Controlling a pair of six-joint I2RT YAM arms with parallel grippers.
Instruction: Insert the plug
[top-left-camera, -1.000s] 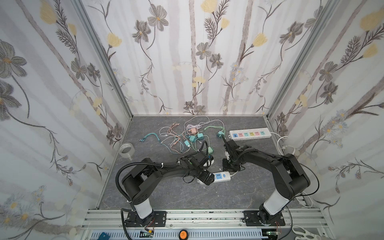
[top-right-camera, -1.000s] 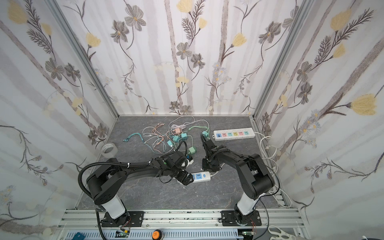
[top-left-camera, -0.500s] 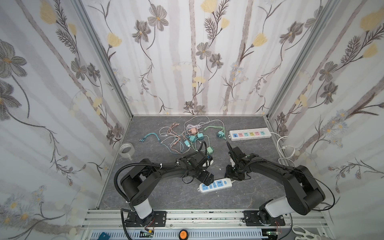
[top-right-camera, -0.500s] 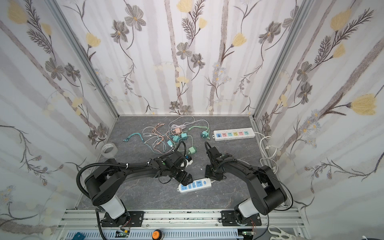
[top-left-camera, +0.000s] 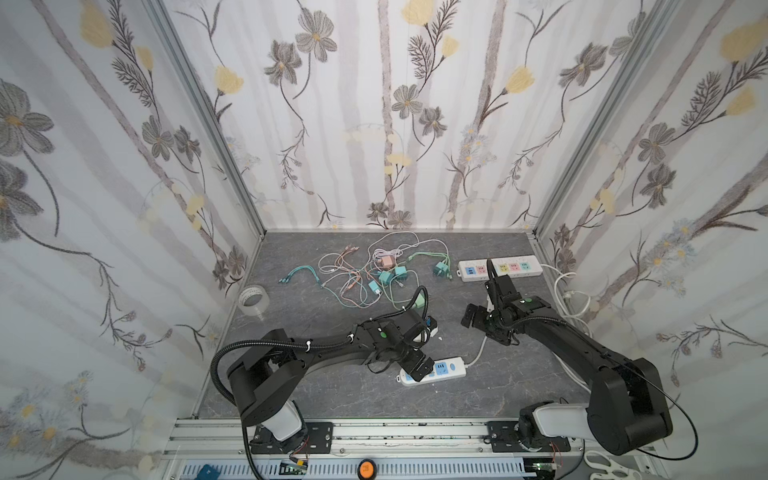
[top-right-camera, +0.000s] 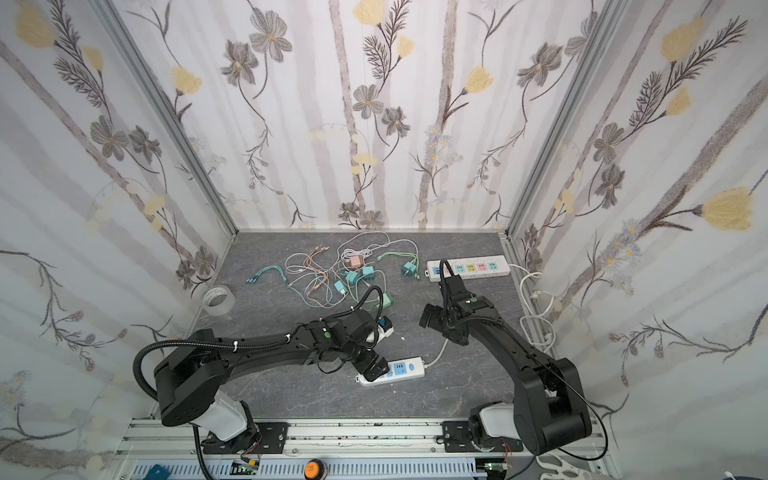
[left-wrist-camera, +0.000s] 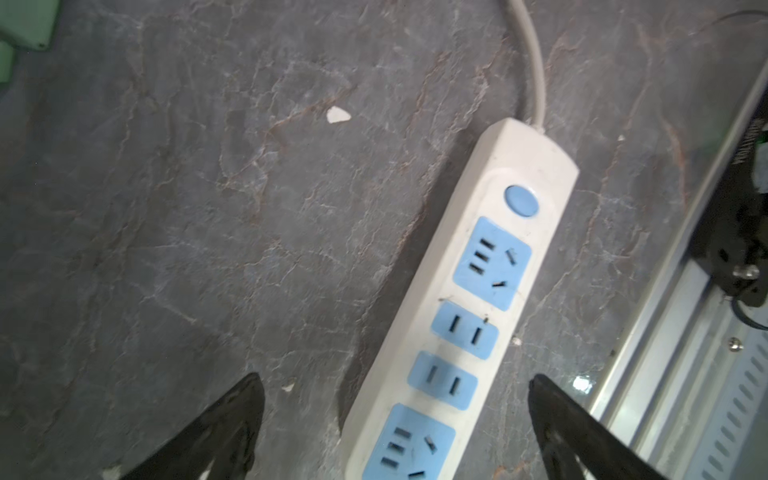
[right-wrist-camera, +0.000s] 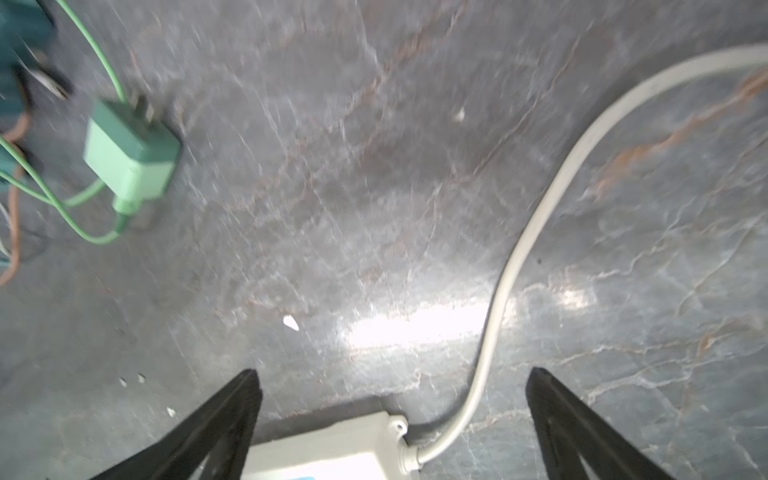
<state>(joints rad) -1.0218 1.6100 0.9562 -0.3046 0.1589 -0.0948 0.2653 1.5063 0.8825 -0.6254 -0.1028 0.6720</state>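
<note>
A white power strip (top-left-camera: 444, 368) (top-right-camera: 402, 368) with blue sockets lies flat near the table's front middle. Seen from the left wrist, the strip (left-wrist-camera: 478, 311) runs between the fingers of my open left gripper (left-wrist-camera: 395, 382), with a gap on each side. In both top views that gripper (top-left-camera: 415, 362) (top-right-camera: 372, 365) hovers over the strip's left end. My right gripper (right-wrist-camera: 392, 376) (top-left-camera: 478, 324) is open and empty, behind the strip's cord end (right-wrist-camera: 332, 453). A green plug (right-wrist-camera: 129, 153) (top-left-camera: 422, 301) lies loose on the table behind the left arm.
A second strip with coloured sockets (top-left-camera: 500, 268) lies at the back right. A tangle of cables and small chargers (top-left-camera: 374, 270) fills the back middle. A tape roll (top-left-camera: 253, 297) stands by the left wall. White cord (top-left-camera: 569, 291) loops along the right wall.
My right gripper has opened wide and pulled back and right from the strip's cord end. The strip has slid toward the front and now lies still. The left gripper stays open over it.
</note>
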